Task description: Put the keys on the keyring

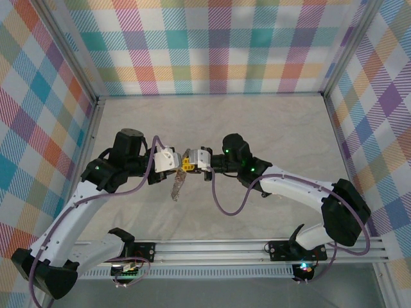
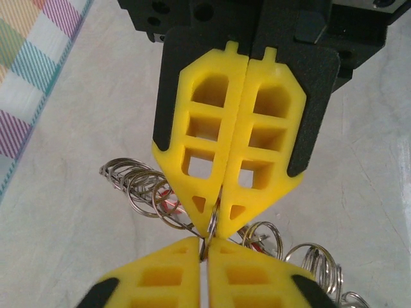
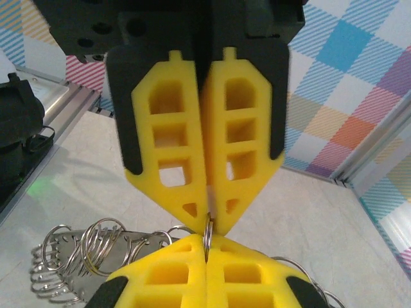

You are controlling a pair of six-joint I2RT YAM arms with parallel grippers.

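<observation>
Step in hand, as I judge it: holding and working the keyring, threading not yet begun.

- Left pincer (image 2: pixel 204 249) and right pincer (image 3: pixel 207 247) meet tip to tip above the middle of the counter (image 1: pixel 257 122).
- The right is closed; the left is slightly open and opening. The keyring (image 2: pixel 209 235) stands edge-on, a thin silver loop nipped at the tips of the right pincer, between the left's parted tips. Only the right grips the ring; the left is letting go.
- Below the grip trails a chain of small rings (image 3: pixel 83 250), silvery and bunched. Whether it hangs free or rests on the counter I cannot tell.
- A red fleck (image 2: pixel 168 204) sits among those loops. It may be the red key's head, but it is too small to be sure.

Next move, my estimate: one pincer has to keep the ring steady while the other lets go and fetches a key. The key's hole then has to meet the ring's split end, which leaves very little margin with parts this small. Risk: the ring twists or slips out when one side lets go.

Containers: no tray or box is in play. The hardware is carried by the grip alone.
</observation>
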